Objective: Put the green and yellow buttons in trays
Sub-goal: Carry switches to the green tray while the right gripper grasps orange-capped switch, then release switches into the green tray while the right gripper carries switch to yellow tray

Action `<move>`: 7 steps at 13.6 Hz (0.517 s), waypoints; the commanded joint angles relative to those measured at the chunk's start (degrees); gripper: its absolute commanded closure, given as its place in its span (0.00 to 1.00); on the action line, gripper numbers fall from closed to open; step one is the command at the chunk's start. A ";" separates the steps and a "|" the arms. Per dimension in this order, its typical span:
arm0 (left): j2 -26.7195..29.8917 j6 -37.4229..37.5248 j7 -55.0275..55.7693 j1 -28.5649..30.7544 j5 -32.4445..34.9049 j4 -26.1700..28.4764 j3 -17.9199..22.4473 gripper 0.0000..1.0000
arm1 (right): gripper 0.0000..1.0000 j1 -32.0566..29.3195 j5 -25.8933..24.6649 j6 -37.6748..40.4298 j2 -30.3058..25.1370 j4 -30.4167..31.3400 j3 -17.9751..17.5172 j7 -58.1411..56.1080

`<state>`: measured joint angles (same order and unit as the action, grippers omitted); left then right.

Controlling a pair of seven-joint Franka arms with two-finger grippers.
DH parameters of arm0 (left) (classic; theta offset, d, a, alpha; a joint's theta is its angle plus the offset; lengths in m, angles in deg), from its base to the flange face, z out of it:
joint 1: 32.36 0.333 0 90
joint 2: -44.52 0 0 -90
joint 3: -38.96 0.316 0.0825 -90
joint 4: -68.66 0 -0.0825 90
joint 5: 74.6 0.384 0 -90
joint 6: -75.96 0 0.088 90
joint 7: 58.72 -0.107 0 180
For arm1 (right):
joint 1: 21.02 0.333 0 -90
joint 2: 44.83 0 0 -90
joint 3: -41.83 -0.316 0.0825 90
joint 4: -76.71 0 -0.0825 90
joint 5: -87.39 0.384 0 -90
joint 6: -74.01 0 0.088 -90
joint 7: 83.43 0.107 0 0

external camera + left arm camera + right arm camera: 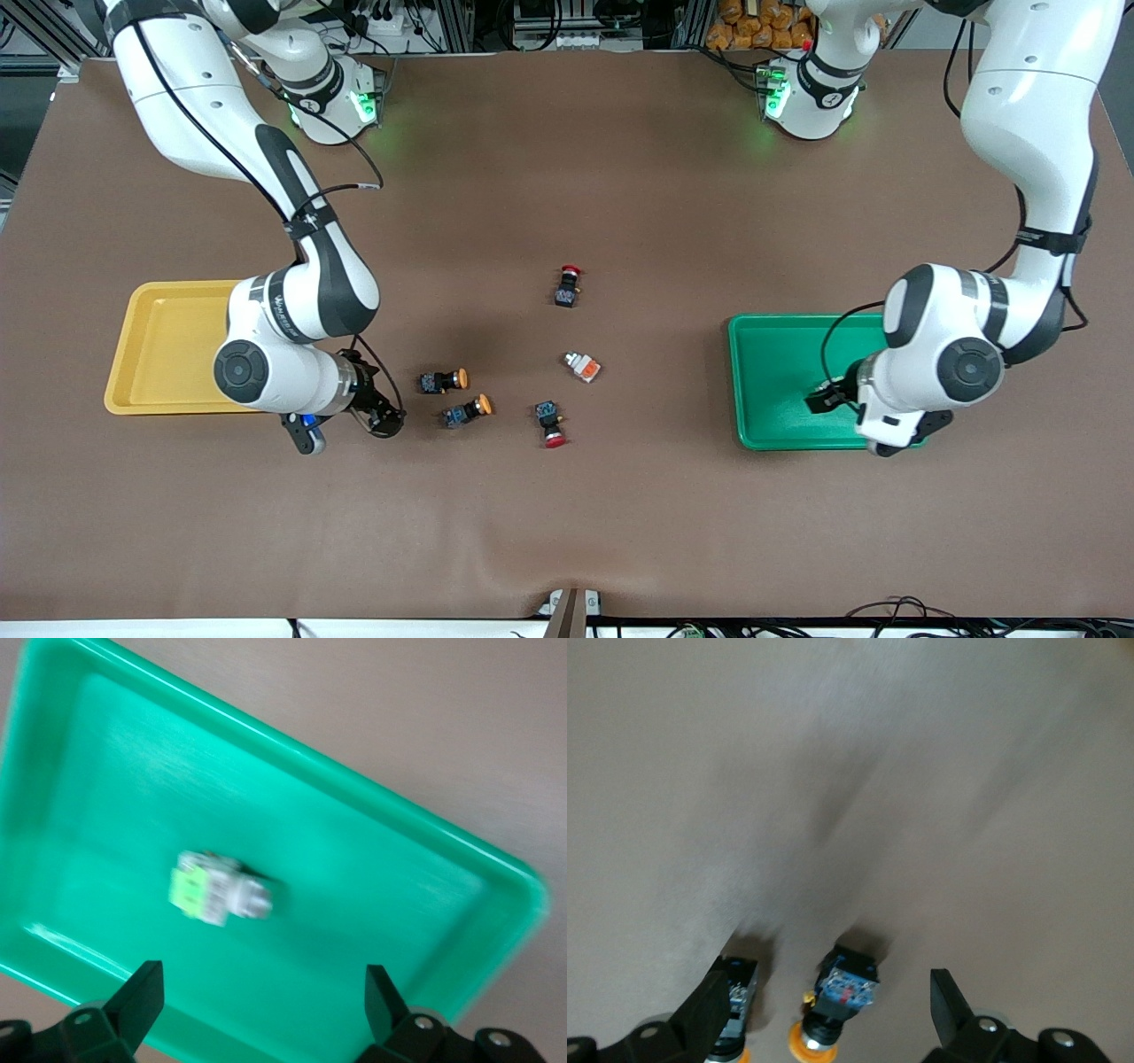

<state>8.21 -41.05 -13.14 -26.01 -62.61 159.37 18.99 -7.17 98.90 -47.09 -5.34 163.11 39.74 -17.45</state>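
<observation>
Both arms are glossy white with dark grey joint bands, black cables strapped along them, and green-lit bases.

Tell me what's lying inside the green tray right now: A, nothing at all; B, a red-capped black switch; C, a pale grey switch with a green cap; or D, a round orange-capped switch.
C: the left wrist view shows a pale grey switch with a green cap lying on the floor of the green tray, with the open left tool above it.
</observation>
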 commanded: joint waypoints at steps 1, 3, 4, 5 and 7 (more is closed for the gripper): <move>-1.99 0.03 8.70 -5.80 -0.82 -3.86 -0.78 0.00 | 0.00 1.88 1.50 -2.56 2.26 -1.68 0.33 3.72; -5.68 -3.81 15.82 -11.42 -3.27 -7.38 -0.78 0.00 | 0.00 3.19 1.58 -4.40 3.75 -1.41 0.24 3.81; -7.18 -7.41 19.77 -13.63 -3.81 -7.65 -0.69 0.00 | 0.00 3.55 1.58 -5.10 3.84 -0.89 0.33 3.81; -8.50 -11.10 23.29 -15.65 -3.82 -7.66 -0.61 0.00 | 0.00 3.55 1.58 -5.02 4.02 -0.54 0.33 3.99; -11.66 -14.64 27.88 -21.18 -3.55 -9.92 0.09 0.00 | 0.00 3.47 1.58 -5.11 4.02 1.56 0.33 3.99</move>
<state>0.42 -53.71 11.50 -43.30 -65.55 153.94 18.10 -3.81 99.54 -51.89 -1.31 163.39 39.73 -14.10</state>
